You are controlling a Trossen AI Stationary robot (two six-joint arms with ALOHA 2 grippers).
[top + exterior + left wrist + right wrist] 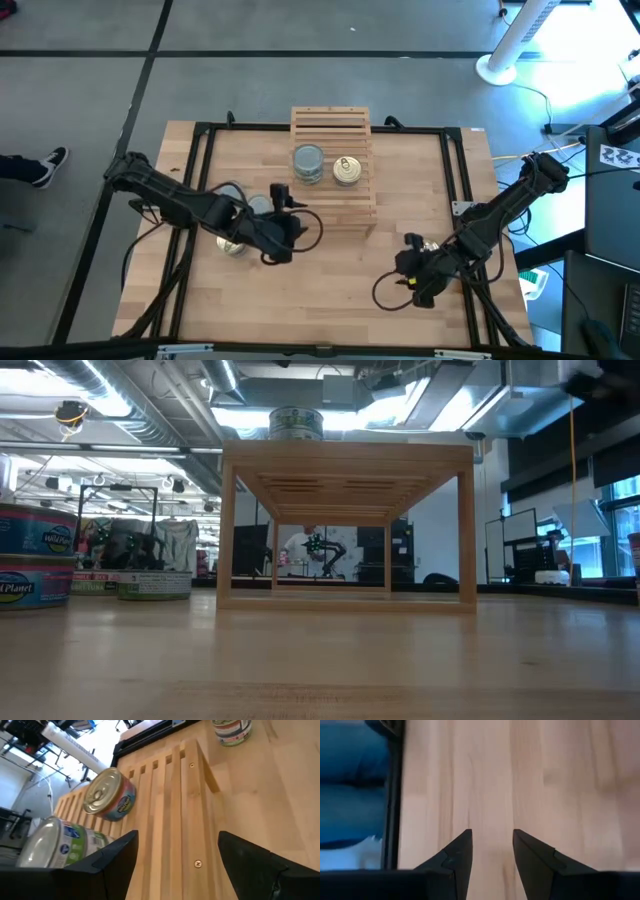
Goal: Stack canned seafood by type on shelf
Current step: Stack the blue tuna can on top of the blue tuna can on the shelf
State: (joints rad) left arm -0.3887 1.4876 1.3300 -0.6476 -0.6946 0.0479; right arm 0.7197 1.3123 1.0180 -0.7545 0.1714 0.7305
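The slatted wooden shelf (333, 135) stands at the table's far middle. On its top rest a stack of grey-topped cans (308, 163) (55, 845) and, beside it, one golden-topped can (347, 170) (107, 795). My left gripper (296, 218) (175, 865) hovers open just off the shelf's near left corner, nothing between its fingers. More cans (245, 200) stand on the table beside the left arm, and one (232, 246) stands nearer the front. My right gripper (410, 264) (490, 852) hangs open over bare table at the near right, next to one can (430, 245).
A black frame (200, 160) runs around the work area on the tabletop. In the low view the shelf (345, 525) stands on four legs with open space beneath, and two cans (35, 565) stand stacked at the left. Bare tabletop (330, 290) lies between the arms.
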